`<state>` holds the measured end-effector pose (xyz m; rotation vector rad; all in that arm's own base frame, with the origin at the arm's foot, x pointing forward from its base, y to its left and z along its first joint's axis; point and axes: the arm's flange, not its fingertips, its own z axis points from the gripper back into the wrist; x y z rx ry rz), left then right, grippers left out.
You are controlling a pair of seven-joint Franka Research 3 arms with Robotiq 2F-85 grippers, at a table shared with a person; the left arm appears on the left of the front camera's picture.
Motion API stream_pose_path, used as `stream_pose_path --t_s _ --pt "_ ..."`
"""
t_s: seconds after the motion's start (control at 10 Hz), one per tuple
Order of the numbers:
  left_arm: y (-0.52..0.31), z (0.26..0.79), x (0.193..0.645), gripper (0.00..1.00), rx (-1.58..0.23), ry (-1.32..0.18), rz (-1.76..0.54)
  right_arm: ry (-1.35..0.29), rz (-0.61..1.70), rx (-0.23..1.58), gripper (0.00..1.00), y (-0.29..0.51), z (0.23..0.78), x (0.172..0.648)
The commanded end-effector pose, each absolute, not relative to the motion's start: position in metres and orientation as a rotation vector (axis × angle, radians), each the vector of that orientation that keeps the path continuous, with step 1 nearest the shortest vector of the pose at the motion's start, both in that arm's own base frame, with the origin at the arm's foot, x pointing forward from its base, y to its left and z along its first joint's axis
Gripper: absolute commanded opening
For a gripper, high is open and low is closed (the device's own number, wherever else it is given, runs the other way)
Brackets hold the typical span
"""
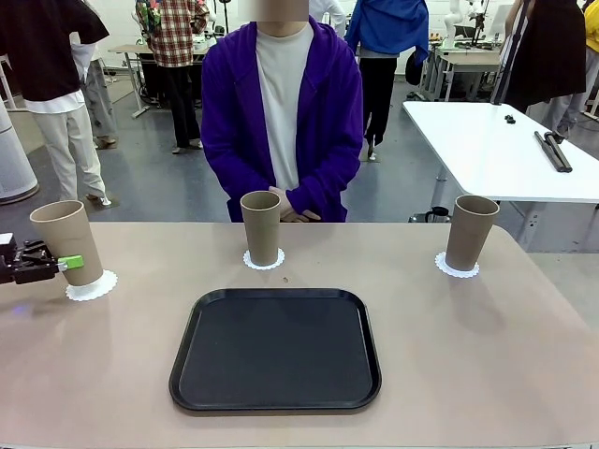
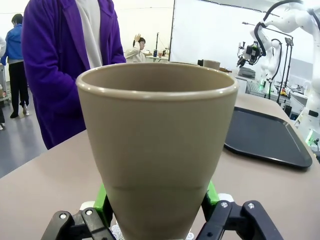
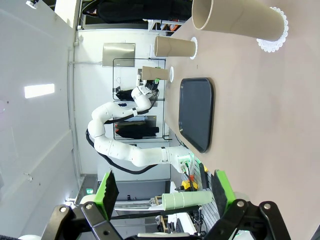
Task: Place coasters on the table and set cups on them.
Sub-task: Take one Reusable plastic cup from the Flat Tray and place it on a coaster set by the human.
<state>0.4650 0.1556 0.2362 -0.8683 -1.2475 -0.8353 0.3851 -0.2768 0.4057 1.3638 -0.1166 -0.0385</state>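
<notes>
Front view: the left gripper (image 1: 67,263) comes in at the left edge of the table (image 1: 487,374), its green pads closed on the lower part of the left cup (image 1: 67,241), which is held just above a coaster (image 1: 92,286). The middle cup (image 1: 261,228) sits on its coaster (image 1: 265,261) before the person (image 1: 282,112); the right cup (image 1: 471,232) stands on its coaster (image 1: 457,268) at the far right. A black tray (image 1: 276,349) lies in the middle, nearer the robot.

Left wrist view: the cup (image 2: 157,145) is upright between the fingers (image 2: 102,201), gripped low on both sides, with the tray (image 2: 262,137) beyond.

Right wrist view: the right gripper (image 3: 165,191) is spread wide, holding nothing, well apart from the nearest cup (image 3: 237,20).
</notes>
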Motion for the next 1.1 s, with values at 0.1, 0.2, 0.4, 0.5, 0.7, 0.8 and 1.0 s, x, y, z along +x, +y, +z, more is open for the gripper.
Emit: stream_pose_path --t_s 0.1,0.2,0.4,0.5,0.7,0.8,1.0 --pt "0.155 0.233 0.464 0.84 -0.859 -1.250 -0.906 -0.120 -0.044 1.366 1.00 -0.276 0.407 0.386" --pt "0.155 0.232 0.465 0.84 -0.862 -1.251 -0.912 -0.120 -0.044 1.366 1.00 -0.276 0.407 0.386" --pt "0.154 0.226 0.465 0.84 -0.850 -1.245 -0.932 -0.120 -0.044 1.366 1.00 -0.276 0.407 0.386" --pt "0.153 0.224 0.466 0.84 -0.845 -1.240 -0.944 -0.120 -0.044 1.366 1.00 -0.276 0.407 0.386" --pt "0.151 0.220 0.466 0.84 -0.842 -1.226 -0.956 -0.120 -0.044 1.366 1.00 -0.276 0.407 0.386" --pt "0.151 0.219 0.465 0.92 -0.846 -1.219 -0.956 -0.120 -0.044 1.366 1.00 -0.276 0.407 0.386" --pt "0.151 0.222 0.466 1.00 -0.854 -1.204 -0.953 -0.120 -0.044 1.366 1.00 -0.276 0.407 0.386"
